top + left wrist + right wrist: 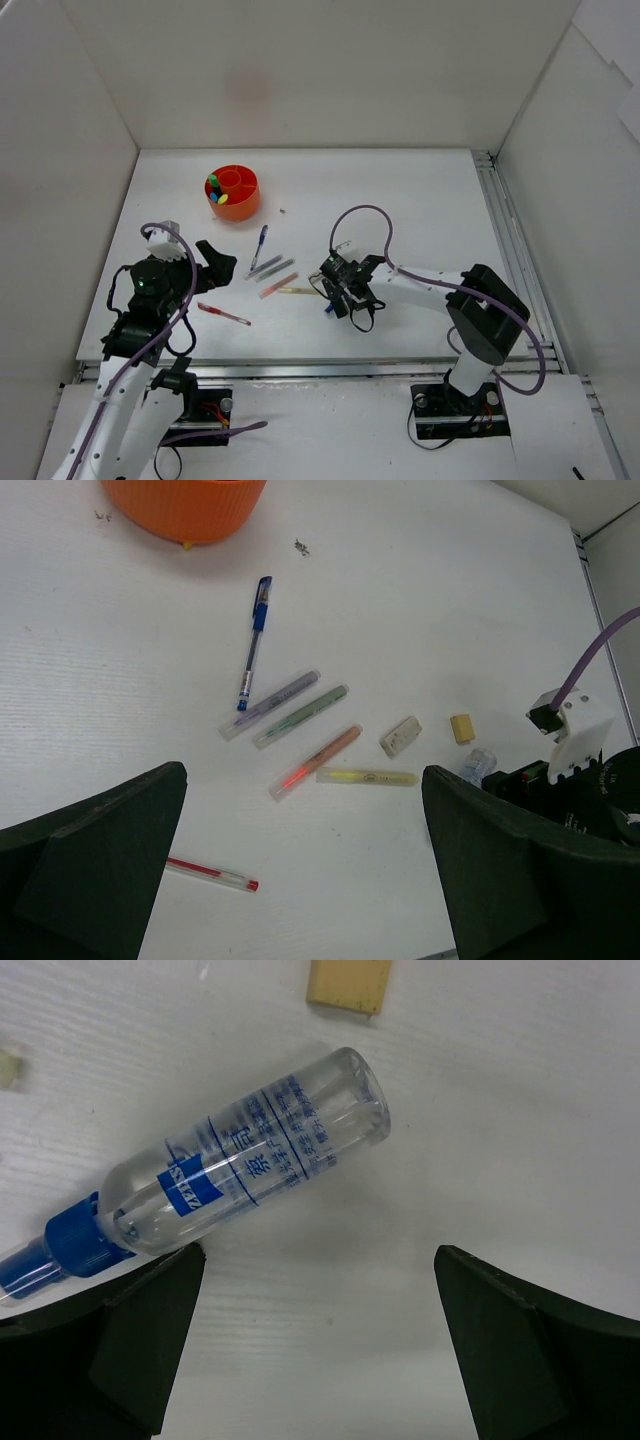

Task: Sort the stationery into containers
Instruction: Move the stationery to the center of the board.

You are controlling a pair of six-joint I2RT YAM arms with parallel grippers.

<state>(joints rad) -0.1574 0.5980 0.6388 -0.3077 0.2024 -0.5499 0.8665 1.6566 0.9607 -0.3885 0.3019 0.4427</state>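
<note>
Clear tube (pixel 245 1165) lies ungripped — right pincer (pixel 320 1345) gapes wide over it.

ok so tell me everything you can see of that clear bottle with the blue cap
The clear bottle is a small see-through cylinder, plastic by its look, with a blue cap at one end and a rounded base at the other. A blue ZEISS label and blue print run along its side. It lies on its side on the white table, apart from a beige eraser beyond its base. The right gripper hangs open just beside it, not closed on it.
</note>
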